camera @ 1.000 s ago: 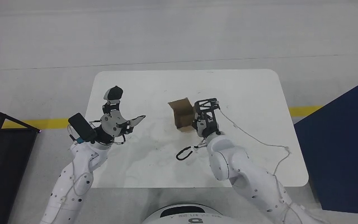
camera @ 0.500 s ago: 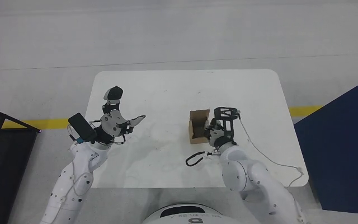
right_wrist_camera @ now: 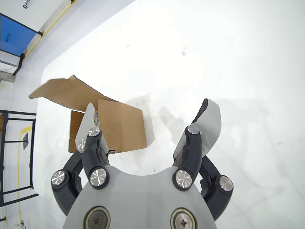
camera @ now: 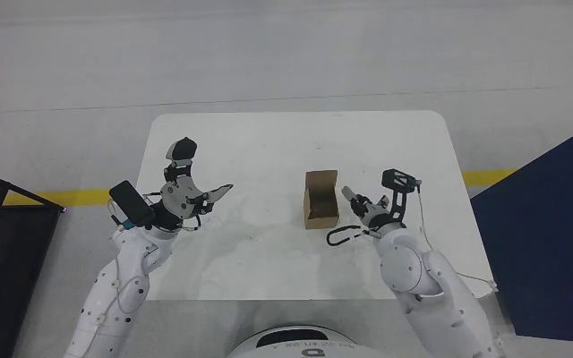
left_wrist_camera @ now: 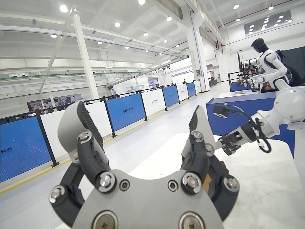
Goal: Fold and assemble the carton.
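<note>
A small brown carton [camera: 320, 199] stands on the white table [camera: 269, 134], right of centre, with one flap [right_wrist_camera: 69, 94] sticking out from its body [right_wrist_camera: 121, 125]. My right gripper [camera: 355, 203] hovers just right of the carton, open and holding nothing. In the right wrist view its fingers are spread [right_wrist_camera: 147, 106], and one fingertip [right_wrist_camera: 89, 107] overlaps the carton's side; whether they touch I cannot tell. My left gripper [camera: 204, 170] is raised over the table's left part, open and empty [left_wrist_camera: 139, 110], well away from the carton. The right gripper [left_wrist_camera: 228, 141] also appears farther off there.
A black cable loop [camera: 338, 237] hangs by the right wrist, close to the carton's near side. A thin white cable [camera: 452, 264] trails toward the table's right front corner. A blue panel [camera: 537, 224] stands right of the table and a black frame [camera: 18, 206] to the left.
The right gripper moved the carton rightward, then let go of it and drew back to the right. The carton now stands by itself. The left arm has kept still.
</note>
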### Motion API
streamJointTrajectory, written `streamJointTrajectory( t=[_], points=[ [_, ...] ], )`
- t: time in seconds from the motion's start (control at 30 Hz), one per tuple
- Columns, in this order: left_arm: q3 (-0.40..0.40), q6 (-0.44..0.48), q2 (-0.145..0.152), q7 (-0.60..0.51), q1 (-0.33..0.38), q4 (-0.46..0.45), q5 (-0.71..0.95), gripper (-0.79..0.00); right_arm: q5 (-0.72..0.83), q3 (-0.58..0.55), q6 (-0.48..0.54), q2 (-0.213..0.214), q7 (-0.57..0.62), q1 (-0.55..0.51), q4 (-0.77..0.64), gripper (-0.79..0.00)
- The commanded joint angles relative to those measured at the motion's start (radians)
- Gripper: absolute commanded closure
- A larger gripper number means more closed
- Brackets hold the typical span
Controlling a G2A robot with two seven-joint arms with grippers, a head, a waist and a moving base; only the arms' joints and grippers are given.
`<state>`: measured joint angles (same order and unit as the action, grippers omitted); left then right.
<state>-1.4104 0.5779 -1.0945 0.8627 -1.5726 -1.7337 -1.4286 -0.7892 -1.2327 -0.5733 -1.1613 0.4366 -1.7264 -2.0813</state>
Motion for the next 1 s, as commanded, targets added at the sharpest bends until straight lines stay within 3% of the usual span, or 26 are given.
streamJointTrajectory(
  t=[0.0, 0.47, 0.5, 0.6, 0.63, 0.77, 0.87, 0.97],
  points=[
    [0.000, 0.000, 0.000, 0.000, 0.000, 0.000, 0.000, -0.785, -0.006, 0.020, 0.002, -0.002, 0.022, 0.016, 0.007, -0.579],
    [0.000, 0.000, 0.000, 0.000, 0.000, 0.000, 0.000, -0.785, -0.090, 0.116, -0.028, -0.016, 0.121, 0.087, 0.074, -0.471],
    [0.000, 0.000, 0.000, 0.000, 0.000, 0.000, 0.000, -0.785, -0.095, 0.121, -0.032, -0.017, 0.128, 0.092, 0.076, -0.400],
    [0.000, 0.000, 0.000, 0.000, 0.000, 0.000, 0.000, -0.785, -0.110, 0.134, -0.042, -0.020, 0.145, 0.106, 0.082, -0.311],
    [0.000, 0.000, 0.000, 0.000, 0.000, 0.000, 0.000, -0.785, -0.117, 0.138, -0.044, -0.020, 0.151, 0.109, 0.083, -0.200],
    [0.000, 0.000, 0.000, 0.000, 0.000, 0.000, 0.000, -0.785, -0.141, 0.149, -0.054, -0.023, 0.161, 0.115, 0.075, 0.000],
    [0.000, 0.000, 0.000, 0.000, 0.000, 0.000, 0.000, -0.785, -0.161, 0.156, -0.064, -0.025, 0.157, 0.113, 0.064, 0.000],
    [0.000, 0.000, 0.000, 0.000, 0.000, 0.000, 0.000, -0.785, -0.177, 0.160, -0.076, -0.027, 0.153, 0.106, 0.049, -0.203]
  ],
)
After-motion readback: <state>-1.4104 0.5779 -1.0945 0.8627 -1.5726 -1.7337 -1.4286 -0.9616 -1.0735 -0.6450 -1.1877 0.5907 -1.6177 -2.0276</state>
